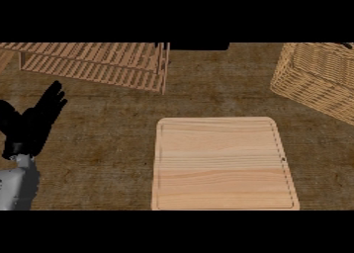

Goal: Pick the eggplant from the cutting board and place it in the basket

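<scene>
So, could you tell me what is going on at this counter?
Nothing is being handled in view right now. The robot's left hand rests open at the view's left, fingers up, holding nothing; the right hand is out of view. The cutting board lies at the centre, and no eggplant shows on it or elsewhere. The wicker basket stands at the upper right, its inside hidden.
</scene>
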{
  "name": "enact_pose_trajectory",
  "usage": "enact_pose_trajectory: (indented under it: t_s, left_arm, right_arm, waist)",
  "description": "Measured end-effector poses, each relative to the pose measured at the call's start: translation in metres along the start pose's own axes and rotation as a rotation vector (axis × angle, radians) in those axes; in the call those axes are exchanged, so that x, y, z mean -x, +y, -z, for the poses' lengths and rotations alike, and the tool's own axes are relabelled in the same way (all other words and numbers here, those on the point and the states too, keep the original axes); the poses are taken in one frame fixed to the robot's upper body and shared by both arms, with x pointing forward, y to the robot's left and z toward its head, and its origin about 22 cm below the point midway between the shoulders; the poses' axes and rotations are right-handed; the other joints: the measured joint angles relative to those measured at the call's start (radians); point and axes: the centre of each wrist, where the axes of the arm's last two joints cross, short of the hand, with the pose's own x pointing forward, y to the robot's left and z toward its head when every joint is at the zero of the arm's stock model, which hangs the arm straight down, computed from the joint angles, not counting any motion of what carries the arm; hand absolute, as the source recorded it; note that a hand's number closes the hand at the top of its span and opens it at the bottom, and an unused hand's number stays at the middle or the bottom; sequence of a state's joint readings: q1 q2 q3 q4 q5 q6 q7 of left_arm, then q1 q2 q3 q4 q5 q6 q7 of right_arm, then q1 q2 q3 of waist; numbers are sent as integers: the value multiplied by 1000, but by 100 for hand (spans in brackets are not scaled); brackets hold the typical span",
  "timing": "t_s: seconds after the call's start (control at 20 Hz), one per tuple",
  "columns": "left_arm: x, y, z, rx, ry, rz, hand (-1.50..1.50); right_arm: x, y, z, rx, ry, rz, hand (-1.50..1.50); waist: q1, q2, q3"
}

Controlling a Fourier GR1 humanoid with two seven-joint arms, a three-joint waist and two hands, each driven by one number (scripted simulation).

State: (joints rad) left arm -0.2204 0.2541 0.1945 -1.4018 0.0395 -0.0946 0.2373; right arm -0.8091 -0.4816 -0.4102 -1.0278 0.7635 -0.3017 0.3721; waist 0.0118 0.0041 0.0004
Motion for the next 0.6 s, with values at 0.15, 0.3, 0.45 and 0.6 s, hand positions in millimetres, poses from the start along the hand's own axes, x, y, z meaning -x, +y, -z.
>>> enact_pose_trajectory:
  t_s: [0.15,0.3,0.45,0.6]
  left_arm:
    - [3,-4,0,1,-3,-5,0]
    - [3,-8,3,2,-7,-6,0]
    - [4,-2,-3,1,-1,-9,0]
    - [5,-3,-1,0,4,-5,0]
  right_arm:
    - [9,10,8,-3,5,-11,-150]
    - [14,16,14,-18,-21,11,-150]
    - [18,9,19,-12,-48,58,-150]
    - [19,-3,28,34,-13,129,-150]
  waist:
    - [3,0,0]
    - [3,1,0]
    - [1,-1,0]
    - [-1,-1,0]
